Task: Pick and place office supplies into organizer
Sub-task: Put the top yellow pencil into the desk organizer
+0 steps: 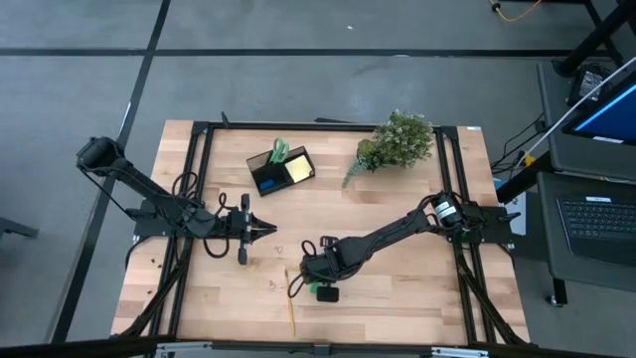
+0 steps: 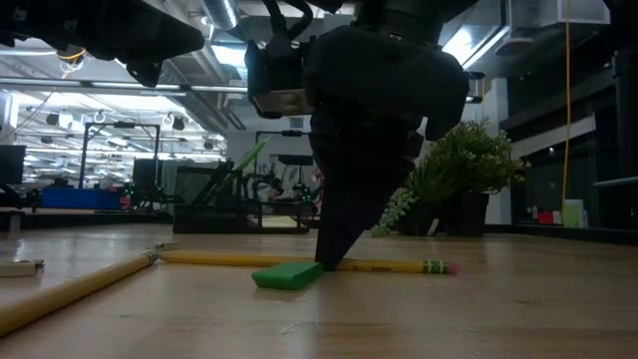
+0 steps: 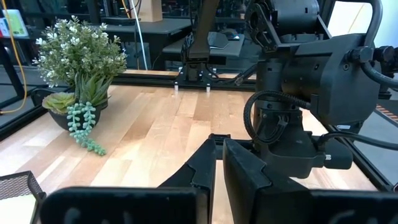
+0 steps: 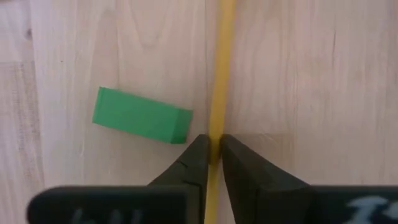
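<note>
A yellow pencil (image 4: 221,74) lies flat on the wooden table, its eraser end (image 2: 439,266) toward the right edge. My right gripper (image 4: 215,142) stands over it, pointing steeply down, part open around it. In the high view my right arm (image 1: 378,239) hides this pencil. A small green block (image 4: 142,116) rests flat just beside the pencil, on its near side (image 2: 287,275). The black organizer (image 1: 281,169) stands at the far middle, with green scissors, a blue block and a yellow pad inside. My left gripper (image 1: 270,231) hovers left of centre, shut and holding nothing. My right gripper straddles the pencil's shaft (image 4: 216,127) with its two fingertips, roughly midway along its length (image 2: 299,261). The fingers come from above, slanting steeply down, one on each long side of the pencil. The pencil lies flat on the table.
A second yellow pencil (image 1: 290,308) lies near the front edge, pointing toward the near side (image 2: 70,289). A potted plant (image 1: 397,144) stands at the far right. A flat pale object (image 2: 20,267) lies at the left. Bare wood lies between the two grippers and the organizer.
</note>
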You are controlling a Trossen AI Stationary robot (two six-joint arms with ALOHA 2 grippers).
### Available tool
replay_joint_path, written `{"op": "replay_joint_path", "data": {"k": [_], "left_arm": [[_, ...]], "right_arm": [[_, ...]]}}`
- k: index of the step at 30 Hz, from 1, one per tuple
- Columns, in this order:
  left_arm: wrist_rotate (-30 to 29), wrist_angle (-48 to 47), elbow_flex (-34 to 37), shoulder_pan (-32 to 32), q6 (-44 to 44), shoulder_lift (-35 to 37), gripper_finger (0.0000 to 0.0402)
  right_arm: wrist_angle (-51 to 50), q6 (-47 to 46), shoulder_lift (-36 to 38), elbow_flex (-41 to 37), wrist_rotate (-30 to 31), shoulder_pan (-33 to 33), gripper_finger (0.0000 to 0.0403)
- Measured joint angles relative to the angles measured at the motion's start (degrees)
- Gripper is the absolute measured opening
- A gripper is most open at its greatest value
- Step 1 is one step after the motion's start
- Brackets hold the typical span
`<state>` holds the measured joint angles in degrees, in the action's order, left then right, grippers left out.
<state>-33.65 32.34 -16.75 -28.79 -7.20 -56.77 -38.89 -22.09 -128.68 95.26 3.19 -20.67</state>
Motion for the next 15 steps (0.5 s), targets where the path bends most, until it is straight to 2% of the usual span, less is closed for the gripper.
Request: {"op": "replay_joint_path", "data": {"k": [6, 15], "left_arm": [[0.0, 0.0, 0.0, 0.0, 0.0, 0.0, 0.0028], [0.0, 0.0, 0.0, 0.0, 0.0, 0.0, 0.0025]], "right_arm": [[0.0, 0.0, 0.0, 0.0, 0.1, 0.0, 0.0030], [-0.1, 0.1, 0.0, 0.0, 0.2, 0.0, 0.0033]]}}
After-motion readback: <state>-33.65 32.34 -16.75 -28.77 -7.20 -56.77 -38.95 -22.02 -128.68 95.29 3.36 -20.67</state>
